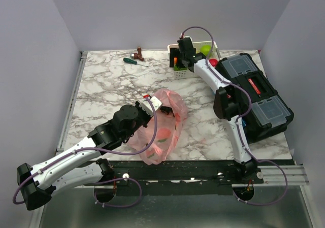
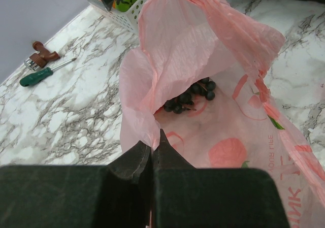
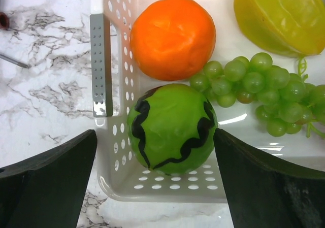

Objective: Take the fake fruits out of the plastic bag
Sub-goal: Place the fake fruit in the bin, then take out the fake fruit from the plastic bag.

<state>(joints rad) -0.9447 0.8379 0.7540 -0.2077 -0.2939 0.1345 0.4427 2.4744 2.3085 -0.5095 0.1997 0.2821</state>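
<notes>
From above, the left gripper (image 1: pixel 151 105) sat at the bag's (image 1: pixel 165 131) mouth and the right gripper (image 1: pixel 179 60) hung over the basket (image 1: pixel 179 75). Left wrist: the jaws were pressed together, pinching the bag's rim, with dark grapes (image 2: pixel 190 97) inside just beyond them. Right wrist: the jaws were spread, with a green striped fruit (image 3: pixel 171 129) between them in the basket and an orange (image 3: pixel 172 37) beyond.

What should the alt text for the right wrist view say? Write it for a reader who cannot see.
Two open fingers flank a green fruit with black wavy stripes lying in a white perforated basket. Beyond it lie an orange, a bunch of green grapes and a yellow ridged fruit; the basket stands on a marble table.
</notes>
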